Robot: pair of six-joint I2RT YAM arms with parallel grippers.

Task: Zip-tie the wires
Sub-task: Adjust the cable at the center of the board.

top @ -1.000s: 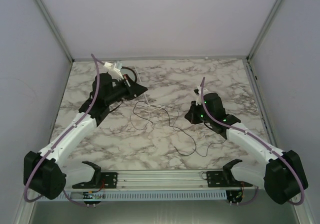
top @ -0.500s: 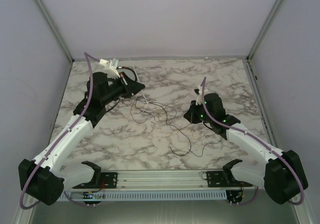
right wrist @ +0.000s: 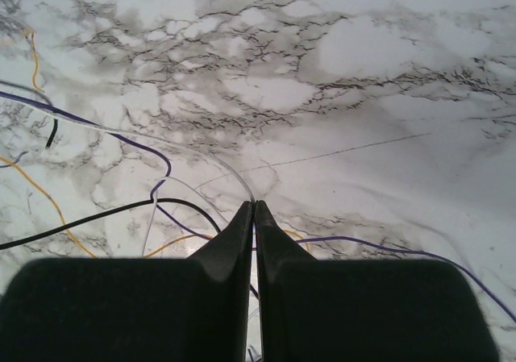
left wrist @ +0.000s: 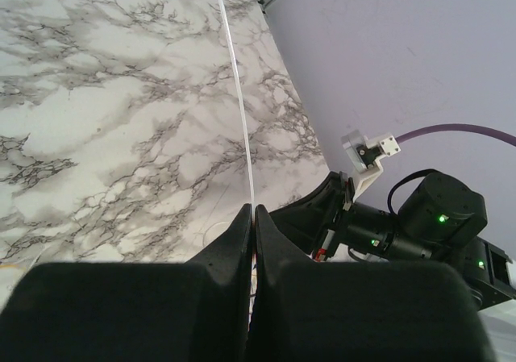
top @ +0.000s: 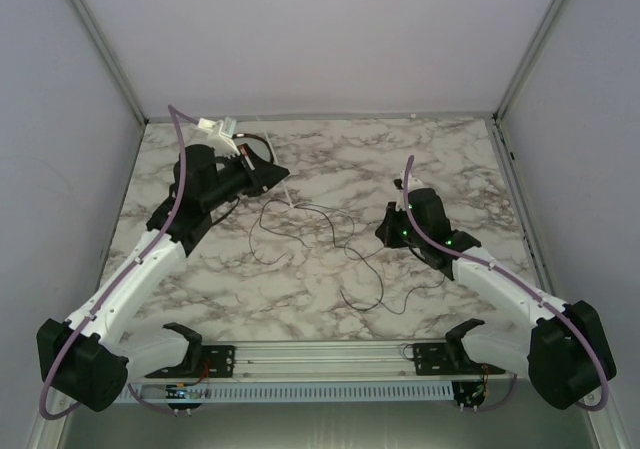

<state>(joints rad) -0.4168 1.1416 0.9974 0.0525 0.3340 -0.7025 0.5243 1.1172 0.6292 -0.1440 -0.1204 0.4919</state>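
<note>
The zip tie (left wrist: 242, 96) is clamped in the closed left pincer (left wrist: 251, 210) and runs crosswise through its tips, sticking out on both sides. The wires (right wrist: 97, 217) lie looped on the table (top: 450, 164) between both pincers; the closed right pincer (right wrist: 254, 209) pinches one strand.

A white marble-patterned tabletop (top: 330, 159) with grey veins fills the floor of an enclosure under soft, even light. Plain pale lilac-grey walls (top: 320, 39) close it on three sides, joined by slim metal strips (top: 100, 44), and a metal rail (top: 330, 354) runs along the near edge.
</note>
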